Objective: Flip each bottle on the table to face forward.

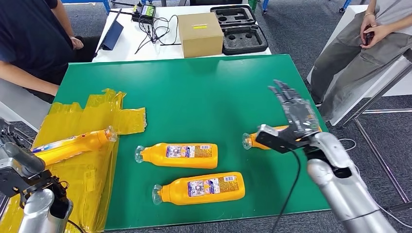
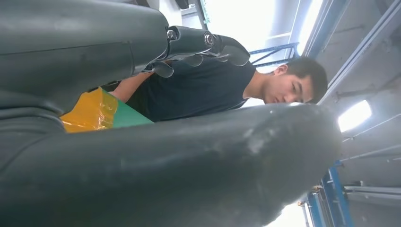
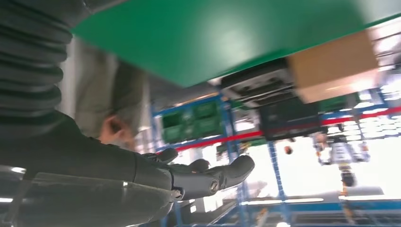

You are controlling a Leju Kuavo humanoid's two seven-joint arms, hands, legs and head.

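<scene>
Nearest, at the table's front edge, a bottle (image 1: pixel 199 188) lies on its side with the label up, cap end to the robot's left; it already seems to face forward. Just behind it a second bottle (image 1: pixel 177 155) lies the same way, label showing too. To the left, a third bottle (image 1: pixel 73 144) rests on crumpled yellow film (image 1: pixel 97 116), part of it hidden behind the left hand (image 1: pixel 14 160); that hand does not grasp it, since its fingers are open and well above it. To the right, a fourth bottle (image 1: pixel 265 138) shows no label, and most of it sits under the right hand (image 1: pixel 294 111). That hand is released, fingers spread and holding nothing, raised above the bottle and moving. The green mat (image 1: pixel 194 87) gives a plain surface for rolling bottles. Farther off stand a cardboard box (image 1: pixel 199 34) and black foam trays (image 1: pixel 240 29) on a white table, with people seated at either side.
</scene>
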